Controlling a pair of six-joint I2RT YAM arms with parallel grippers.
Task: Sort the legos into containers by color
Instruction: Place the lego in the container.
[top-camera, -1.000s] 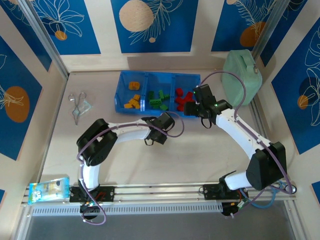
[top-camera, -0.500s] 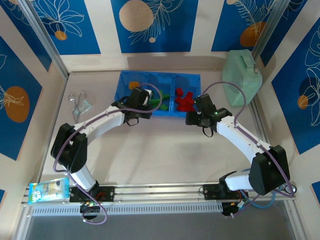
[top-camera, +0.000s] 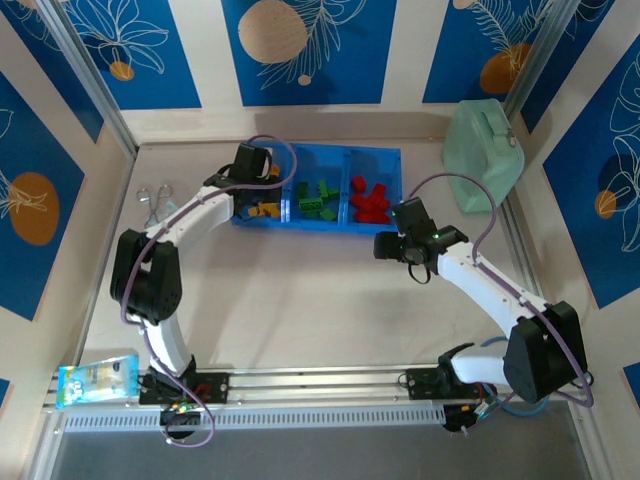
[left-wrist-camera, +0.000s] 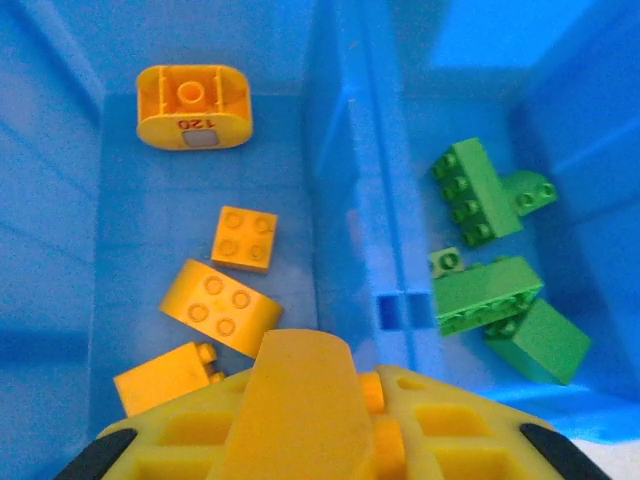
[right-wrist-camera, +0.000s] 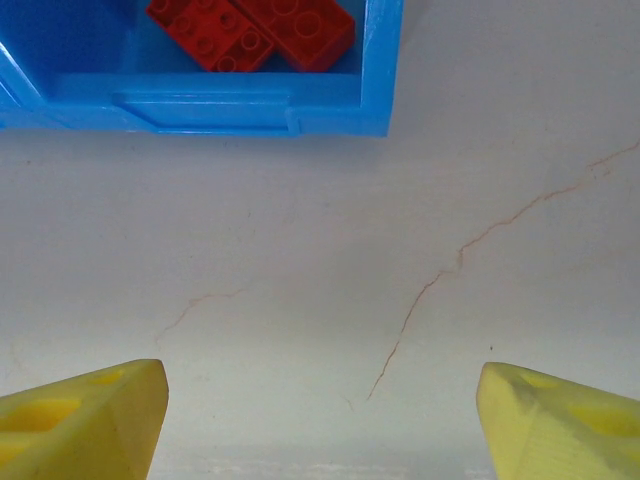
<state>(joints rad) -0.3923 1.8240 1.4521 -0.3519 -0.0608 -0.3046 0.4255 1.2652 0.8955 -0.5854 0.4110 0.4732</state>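
Observation:
The blue tray (top-camera: 318, 226) has three containers side by side: yellow-orange legos (top-camera: 265, 208) on the left, green legos (top-camera: 315, 200) in the middle, red legos (top-camera: 368, 198) on the right. My left gripper (top-camera: 250, 168) hovers over the left container. In the left wrist view this gripper (left-wrist-camera: 362, 388) is shut on a yellow-orange lego (left-wrist-camera: 374, 392), with a round yellow piece (left-wrist-camera: 193, 106) and other yellow bricks (left-wrist-camera: 220, 308) below, and green bricks (left-wrist-camera: 488, 292) past the divider. My right gripper (top-camera: 386, 245) stands open over bare table. The right wrist view shows this gripper (right-wrist-camera: 320, 420) empty, short of the tray wall (right-wrist-camera: 200, 110) and the red bricks (right-wrist-camera: 260, 30).
A mint green handled case (top-camera: 483, 155) stands at the back right, beside the tray. Scissors (top-camera: 152, 205) lie at the left of the tray. A small packet (top-camera: 98, 378) sits at the near left corner by the rail.
My left arm has swung from the middle of the table up and left to the tray's left container, still shut. My right gripper has drawn back from the tray's right end toward the near side.

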